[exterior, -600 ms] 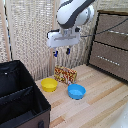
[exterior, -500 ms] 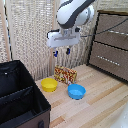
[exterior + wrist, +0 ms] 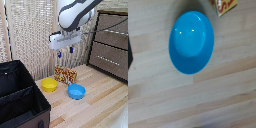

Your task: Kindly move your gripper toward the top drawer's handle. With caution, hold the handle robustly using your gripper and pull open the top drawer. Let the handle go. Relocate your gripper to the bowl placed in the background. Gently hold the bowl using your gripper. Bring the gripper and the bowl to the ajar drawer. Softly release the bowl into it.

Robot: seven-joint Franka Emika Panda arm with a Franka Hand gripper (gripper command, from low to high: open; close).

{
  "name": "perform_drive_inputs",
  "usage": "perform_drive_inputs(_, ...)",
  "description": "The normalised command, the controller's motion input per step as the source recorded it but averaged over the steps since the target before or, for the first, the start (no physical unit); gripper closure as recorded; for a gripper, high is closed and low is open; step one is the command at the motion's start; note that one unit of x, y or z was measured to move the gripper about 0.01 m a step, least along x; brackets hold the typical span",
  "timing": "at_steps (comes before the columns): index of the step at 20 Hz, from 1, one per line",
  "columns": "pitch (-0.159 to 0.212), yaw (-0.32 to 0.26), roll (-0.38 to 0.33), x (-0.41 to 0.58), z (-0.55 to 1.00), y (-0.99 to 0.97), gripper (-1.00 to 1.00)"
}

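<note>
My gripper (image 3: 65, 51) hangs from the white arm, high above the wooden table top, its two blue-tipped fingers apart and empty. Below it and toward the exterior view's left lies the yellow bowl (image 3: 49, 84). It does not show in the wrist view. That view looks straight down on the blue bowl (image 3: 191, 42), which lies beside the yellow one (image 3: 76, 91). The brown dresser stands at the exterior view's right. Its top drawer (image 3: 114, 25) looks shut, with the thin handle (image 3: 111, 33) across its front. My gripper is well away from that handle.
A patterned box (image 3: 65, 74) stands behind the two bowls, and its corner (image 3: 225, 6) shows in the wrist view. A big black bin (image 3: 20, 95) fills the exterior view's left foreground. A woven screen (image 3: 30, 35) backs the scene. A lower drawer (image 3: 107, 59) sits under the top one.
</note>
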Motion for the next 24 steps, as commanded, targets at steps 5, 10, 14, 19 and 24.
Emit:
perform_drive_inputs(5, 0.0, 0.137, -0.361, -0.111, 0.0, -0.18, -1.0)
perform_drive_inputs(10, 0.0, 0.125, -0.369, -0.069, 0.0, -0.18, -1.0)
perform_drive_inputs(14, -0.002, 0.129, -0.367, -0.072, 0.0, -0.18, -1.0)
perform_drive_inputs(19, -0.008, 0.133, -0.353, -0.045, 0.03, -0.15, -1.0)
perform_drive_inputs(24, 0.0, 0.142, -0.314, -0.03, 0.18, -0.09, -1.0)
